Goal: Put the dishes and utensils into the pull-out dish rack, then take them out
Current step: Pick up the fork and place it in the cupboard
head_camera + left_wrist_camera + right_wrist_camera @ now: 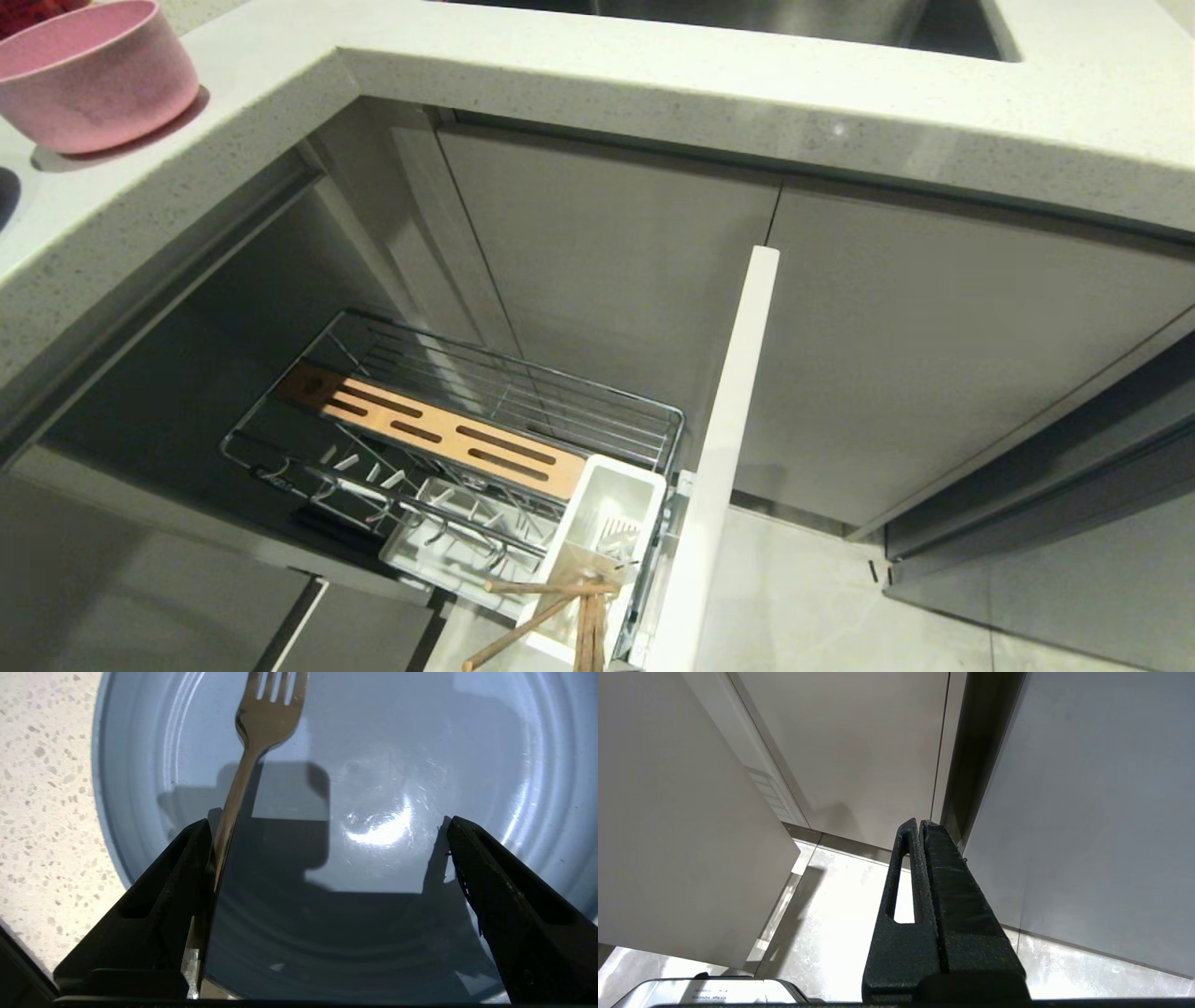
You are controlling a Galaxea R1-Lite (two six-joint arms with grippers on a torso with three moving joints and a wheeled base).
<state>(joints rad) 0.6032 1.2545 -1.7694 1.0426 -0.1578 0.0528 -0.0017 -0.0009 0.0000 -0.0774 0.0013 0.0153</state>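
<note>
In the left wrist view the light-blue plate (420,742) lies on the speckled counter with the silver fork (261,723) resting on it. My left gripper (328,821) hovers open just above the plate, and the fork's handle runs along the inside of one finger (177,882). The pink bowl (93,70) stands on the counter at the far left. Below it the pull-out dish rack (448,429) is drawn out, with the chopsticks (560,607) leaning in its white cup (607,532). My right gripper (920,823) is shut on nothing, low over the floor.
The rack's white panel front (728,448) juts into the aisle. The countertop (653,75) overhangs the rack, with a steel sink (794,19) behind. Grey cabinet doors (934,355) close the right side. Neither arm shows in the head view.
</note>
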